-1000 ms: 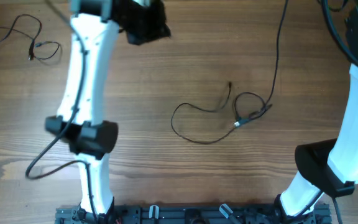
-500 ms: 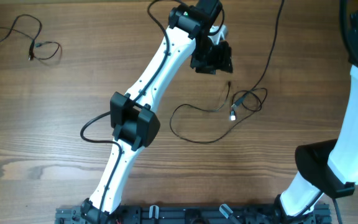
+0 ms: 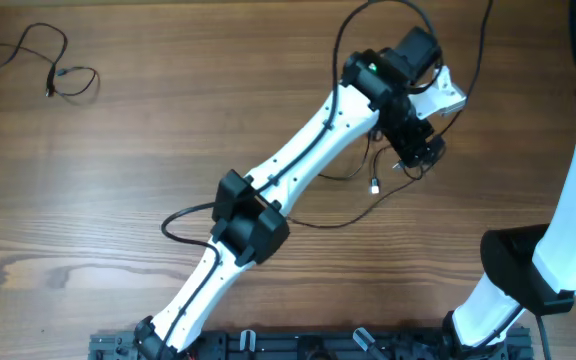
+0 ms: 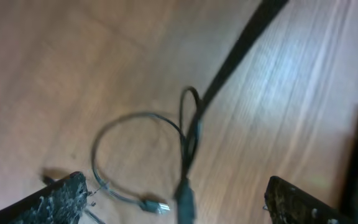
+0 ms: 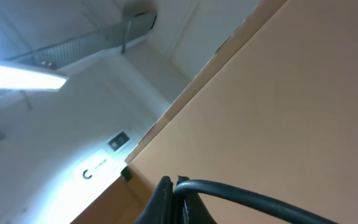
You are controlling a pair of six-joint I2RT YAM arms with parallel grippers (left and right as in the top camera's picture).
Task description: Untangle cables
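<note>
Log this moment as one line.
phase: pre-grasp; left gripper: open, over cable; right gripper: apparently shut on cable; other cable: far left, apart

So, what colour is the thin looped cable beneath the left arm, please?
That thin cable is black; see left wrist view.

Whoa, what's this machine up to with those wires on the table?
It's sorting out thin black cables. The left arm is stretched across the wooden table, its open claw hovering over a looped cable with a small plug end, not gripping it yet. A second cable lies apart in the far left corner. The right arm is off at the side.
</note>
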